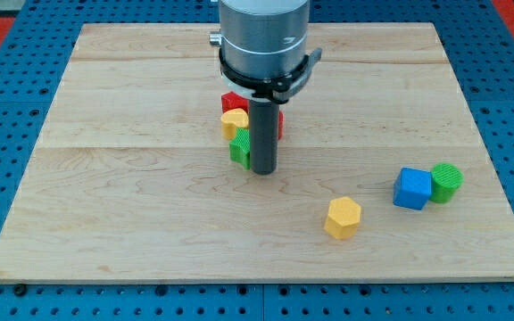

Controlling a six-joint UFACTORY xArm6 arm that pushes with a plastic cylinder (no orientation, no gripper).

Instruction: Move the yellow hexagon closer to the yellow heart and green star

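The yellow hexagon (343,218) lies on the wooden board toward the view's bottom right of centre. The yellow heart (235,119) and the green star (239,147) sit together near the board's middle, the star just below the heart and partly hidden by the rod. My tip (264,169) rests on the board right beside the green star, on its right side. The tip is well to the upper left of the yellow hexagon.
Red blocks (230,101) sit behind the yellow heart, partly hidden by the rod. A blue block (412,188) and a green cylinder (446,181) touch each other at the view's right, right of the hexagon. The board's edge (257,282) borders blue pegboard.
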